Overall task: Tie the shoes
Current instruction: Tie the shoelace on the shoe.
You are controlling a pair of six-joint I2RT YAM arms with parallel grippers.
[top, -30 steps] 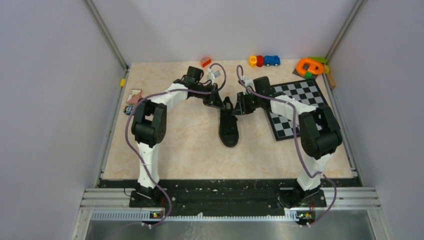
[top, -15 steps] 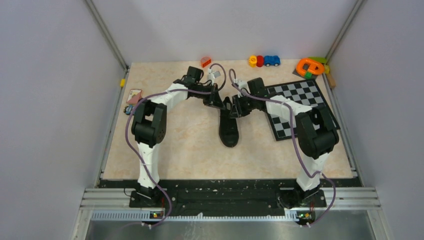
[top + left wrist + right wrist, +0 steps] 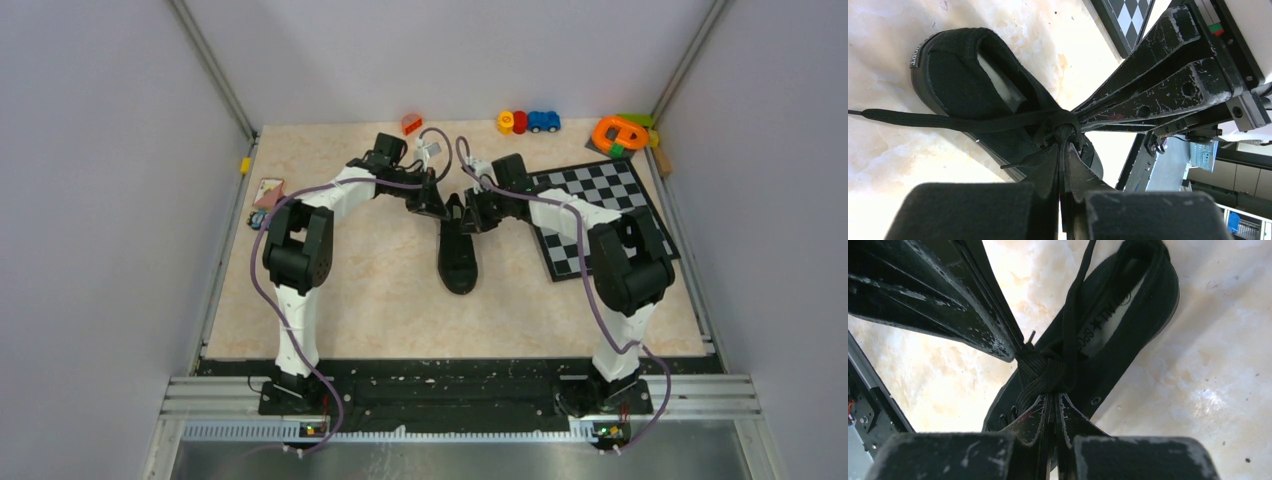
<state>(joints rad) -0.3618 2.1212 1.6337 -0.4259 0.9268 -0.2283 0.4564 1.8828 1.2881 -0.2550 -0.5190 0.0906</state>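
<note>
Two strands of the laces [image 3: 948, 120] are being pinched at the knot [image 3: 1064, 126]: the left gripper [image 3: 1064, 147] and the right gripper [image 3: 1050, 401] are each clamping fully shut on one, likely so opposite pulls can tighten it. The shoe [image 3: 459, 262] is lying mid-table [image 3: 380, 300], just left of the chessboard [image 3: 600, 190]. Its insole print is showing "ALL", a star, then blurring

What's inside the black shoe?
Only a pale insole shows inside the sneaker. Deeper in, toward the toe, is hidden under the knotted laces.
</note>
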